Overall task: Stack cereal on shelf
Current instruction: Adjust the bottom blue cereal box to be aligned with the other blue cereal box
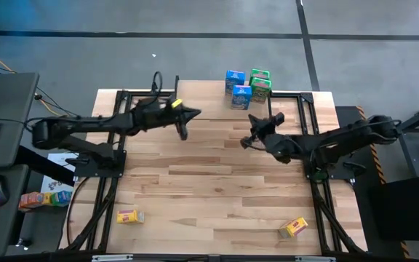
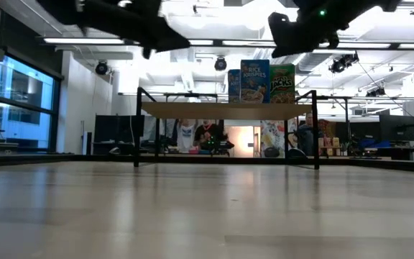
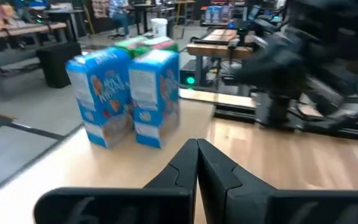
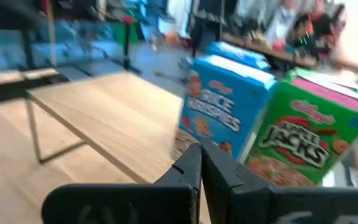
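Two blue cereal boxes and two green ones stand upright in a cluster on the shelf, toward its right end, at the table's far side. They also show in the low view. Two yellow boxes lie flat on the table near its front edge, one left and one right. My left gripper is shut and empty, in the air left of the cluster. My right gripper is shut and empty, in the air just on the near side of the cluster.
The shelf's thin black legs stand on the plank table. The arms' black frames run along the table's left and right sides. Bare wood lies between the yellow boxes and the shelf. A desk with small objects stands beyond the left edge.
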You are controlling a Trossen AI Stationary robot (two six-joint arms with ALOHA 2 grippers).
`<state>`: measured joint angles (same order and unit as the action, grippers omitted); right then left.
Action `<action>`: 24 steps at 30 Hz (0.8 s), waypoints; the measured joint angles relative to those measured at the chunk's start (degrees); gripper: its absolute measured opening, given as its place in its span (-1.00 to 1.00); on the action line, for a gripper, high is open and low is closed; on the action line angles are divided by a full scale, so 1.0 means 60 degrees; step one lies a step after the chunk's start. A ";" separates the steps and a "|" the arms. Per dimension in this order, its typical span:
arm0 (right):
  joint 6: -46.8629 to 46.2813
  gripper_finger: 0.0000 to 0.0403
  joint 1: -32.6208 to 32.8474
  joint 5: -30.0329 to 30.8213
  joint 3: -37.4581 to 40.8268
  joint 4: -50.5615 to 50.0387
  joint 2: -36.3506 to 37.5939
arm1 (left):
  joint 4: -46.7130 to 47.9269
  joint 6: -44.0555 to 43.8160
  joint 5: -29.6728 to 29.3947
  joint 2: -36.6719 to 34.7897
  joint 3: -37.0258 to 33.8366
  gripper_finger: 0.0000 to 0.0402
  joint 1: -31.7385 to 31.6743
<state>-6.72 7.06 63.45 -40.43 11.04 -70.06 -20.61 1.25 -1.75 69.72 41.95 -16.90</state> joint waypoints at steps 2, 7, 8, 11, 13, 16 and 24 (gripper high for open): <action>-0.1004 -1.00 -0.0406 -0.0304 -0.0574 -0.1744 -0.0069 | -0.0016 -0.0178 0.0005 -0.0529 -0.0501 -1.00 0.0234; -0.1811 -1.00 -0.1647 -0.1935 -0.1310 -0.4950 -0.0284 | -0.0041 -0.0195 0.0014 -0.1636 -0.1301 -1.00 0.1155; -0.1701 -1.00 -0.1854 -0.2301 -0.1368 -0.5309 -0.0280 | -0.0088 -0.0181 0.0022 -0.1783 -0.1391 -1.00 0.1339; -0.1076 -1.00 -0.2297 -0.3300 -0.1449 -0.5764 -0.0270 | -0.0277 -0.0029 -0.0107 -0.2209 -0.1695 -1.00 0.1793; -0.0562 -1.00 -0.2522 -0.3822 -0.1431 -0.5675 -0.0266 | -0.0356 -0.0027 -0.0255 -0.2421 -0.1865 -1.00 0.1974; 0.0126 -1.00 -0.2819 -0.4441 -0.1402 -0.5506 -0.0263 | -0.0337 -0.0024 -0.0330 -0.2556 -0.1880 -1.00 0.2108; 0.1785 -1.00 -0.3197 -0.4509 -0.1402 -0.4141 -0.0262 | -0.0262 -0.0177 -0.0343 -0.2544 -0.1880 -1.00 0.2374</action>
<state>3.99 -12.12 36.40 -48.84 -13.81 -71.64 -22.18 0.19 -3.80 54.46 30.68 -2.65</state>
